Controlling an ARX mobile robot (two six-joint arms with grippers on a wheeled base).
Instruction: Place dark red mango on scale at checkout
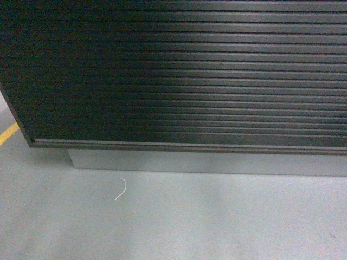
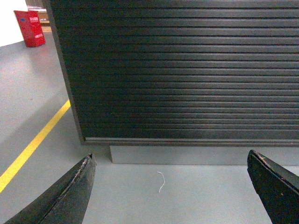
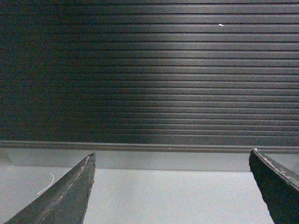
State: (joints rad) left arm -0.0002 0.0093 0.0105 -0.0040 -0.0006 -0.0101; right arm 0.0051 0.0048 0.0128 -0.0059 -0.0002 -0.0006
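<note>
Nearest in the head view: grey floor with a short white thread lying curled on it, just in front of the checkout. Behind it, ribbed dark front panel filling most of the frame, grey base recessed beneath, yellow floor line at the far left edge. No mango or scale anywhere in sight; neither arm visible here. From the left wrist: left gripper spread wide, empty, dark fingers framing the thread on the floor; checkout corner ahead, yellow line running along the left, red bin far back. From the right wrist: right gripper likewise parted and holding nothing, pointing at the ribbed panel and base strip, thread barely showing at lower left beside the left finger.
</note>
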